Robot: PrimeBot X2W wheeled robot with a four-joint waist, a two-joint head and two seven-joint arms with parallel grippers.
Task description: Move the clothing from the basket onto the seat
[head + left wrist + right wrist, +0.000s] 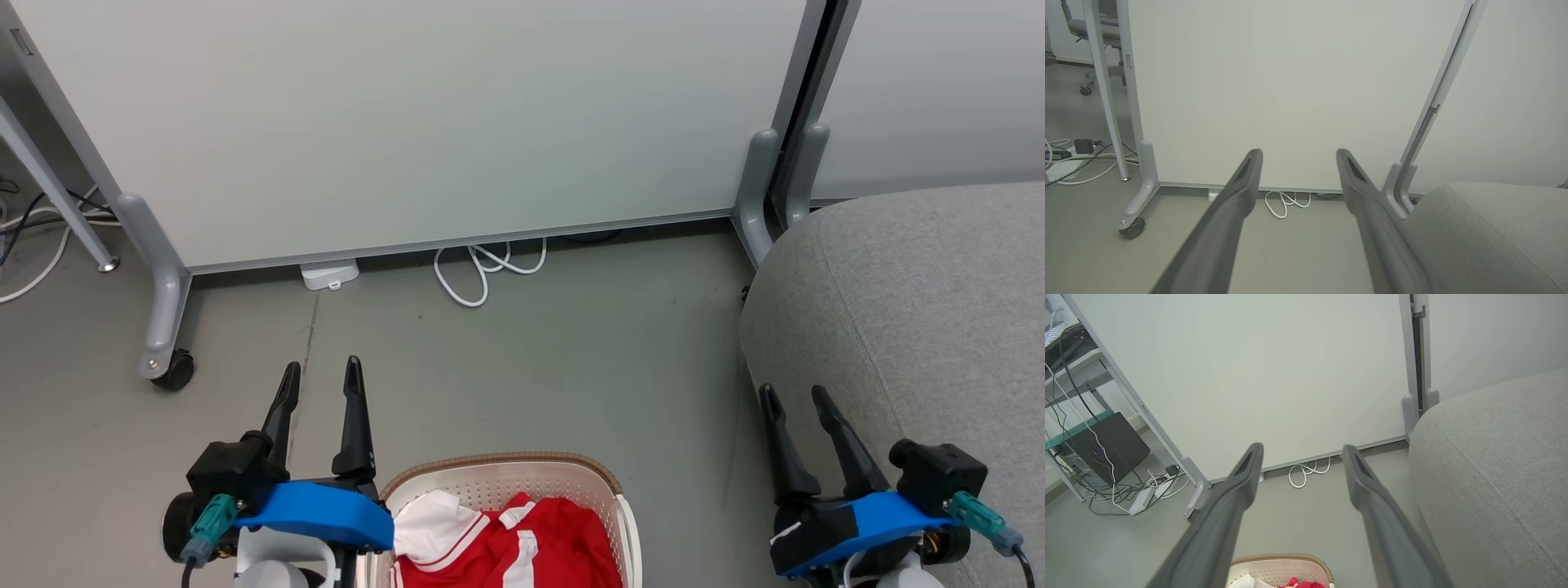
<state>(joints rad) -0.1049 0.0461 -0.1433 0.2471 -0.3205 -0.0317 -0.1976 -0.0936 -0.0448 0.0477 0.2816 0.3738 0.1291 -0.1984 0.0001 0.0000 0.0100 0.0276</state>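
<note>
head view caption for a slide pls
Open left gripper and right gripper flank the basket of red clothing, grey seat at right.

Office or lab space, wheeled partition panels, cabled equipment, grey floor

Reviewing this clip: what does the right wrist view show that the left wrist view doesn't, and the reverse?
Right wrist, not left: the basket with red clothing inside, and a black computer case. Left wrist, not right: a grey office chair and a small black adapter. Both: the grey seat, the white partition and a looped white cable at its foot.
</note>
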